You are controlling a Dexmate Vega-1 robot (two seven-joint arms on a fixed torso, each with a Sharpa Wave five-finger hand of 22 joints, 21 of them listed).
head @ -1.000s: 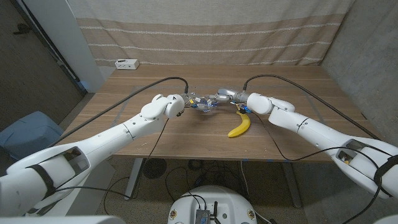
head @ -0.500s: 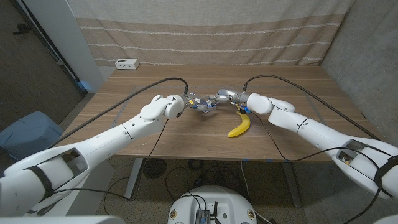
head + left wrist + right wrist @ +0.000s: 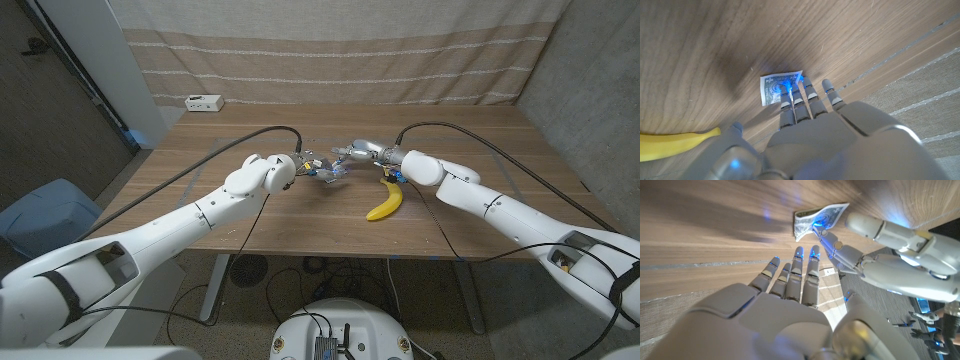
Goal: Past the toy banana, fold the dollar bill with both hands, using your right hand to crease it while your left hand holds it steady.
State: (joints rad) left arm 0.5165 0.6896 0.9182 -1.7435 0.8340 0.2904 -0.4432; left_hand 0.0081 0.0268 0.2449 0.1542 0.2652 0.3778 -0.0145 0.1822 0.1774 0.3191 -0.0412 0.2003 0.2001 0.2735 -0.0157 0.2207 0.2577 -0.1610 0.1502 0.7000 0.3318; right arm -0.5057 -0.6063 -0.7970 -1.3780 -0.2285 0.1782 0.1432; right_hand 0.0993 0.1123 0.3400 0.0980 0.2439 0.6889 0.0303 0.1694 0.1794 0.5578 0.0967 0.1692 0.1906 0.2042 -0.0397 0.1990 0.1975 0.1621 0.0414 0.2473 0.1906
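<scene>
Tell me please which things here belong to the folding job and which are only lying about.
Belong to the job:
- dollar bill, fingertips of the left robot hand on it
- right robot hand, open beside the bill, not on it
- toy banana, the landmark

Just lying about:
- white box at the table's far left edge
- cables across the table

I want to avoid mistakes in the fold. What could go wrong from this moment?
1. The left robot hand touches only one end of the dollar bill with its fingertips, so the bill may slide.
2. The right robot hand has open fingers near the bill; a push could crumple it instead of creasing.
</scene>
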